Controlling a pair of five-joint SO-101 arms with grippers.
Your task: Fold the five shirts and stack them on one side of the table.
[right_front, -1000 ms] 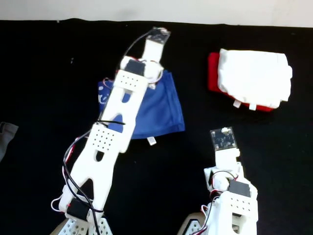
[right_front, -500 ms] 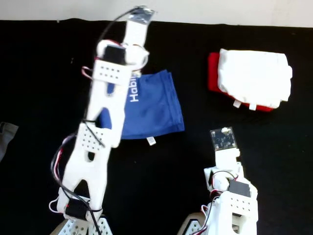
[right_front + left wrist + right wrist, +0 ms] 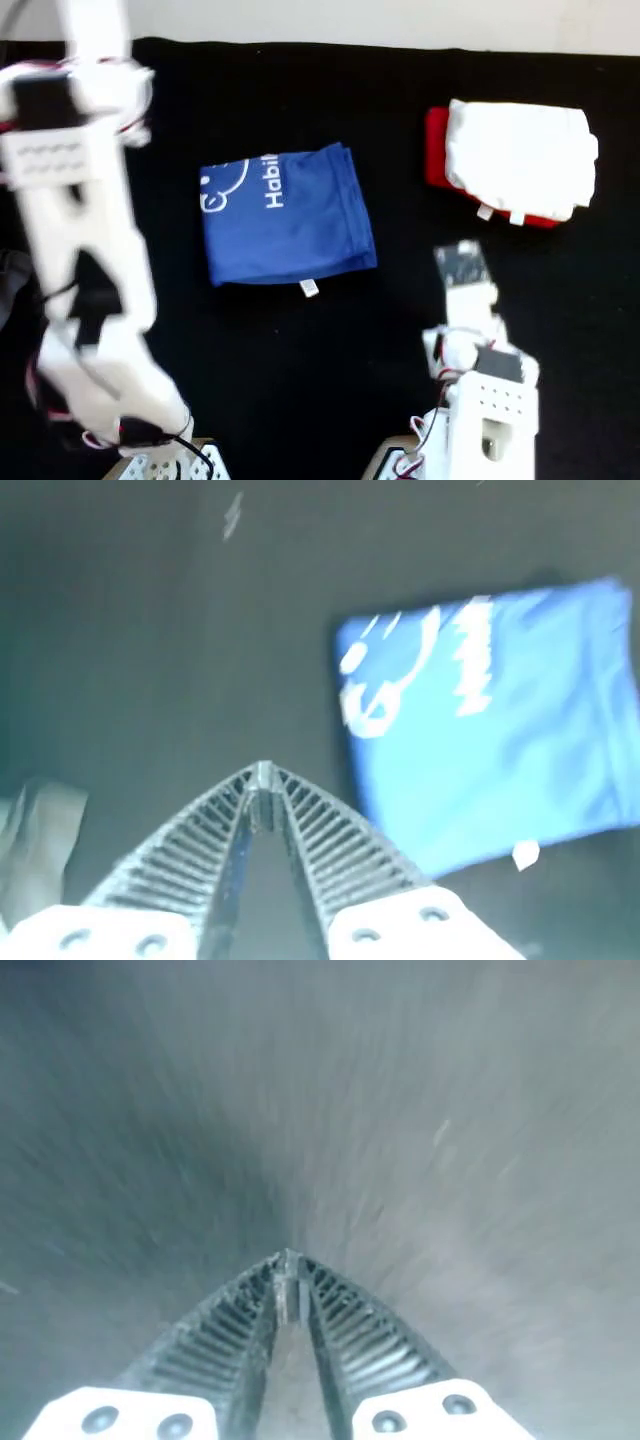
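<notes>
shirts lie on the black table (image 3: 330,380) in three places. the blue shirt (image 3: 288,215) sits folded near the middle, its white print toward the far edge and a small white label (image 3: 309,288) poking out at the near hem. toward the right far side we see a folded white shirt (image 3: 520,160) resting on top of a folded red shirt (image 3: 436,150), with red showing along the left and near edges. a grey garment (image 3: 40,850) lies crumpled by the left edge, apart from the rest. the left end effector (image 3: 262,772) hangs above bare table between the grey garment and the blue shirt (image 3: 490,730), its two ribbed fingers pressed together at the tips, with nothing between them and touching nothing. the left arm (image 3: 80,250) stands raised at the table's left side. the right end effector (image 3: 289,1258) is likewise closed to a point and empty, over bare black table; the right arm (image 3: 480,380) sits at the near edge, on the near side of the white and red stack. beyond the far edge we see a pale wall (image 3: 400,20).
</notes>
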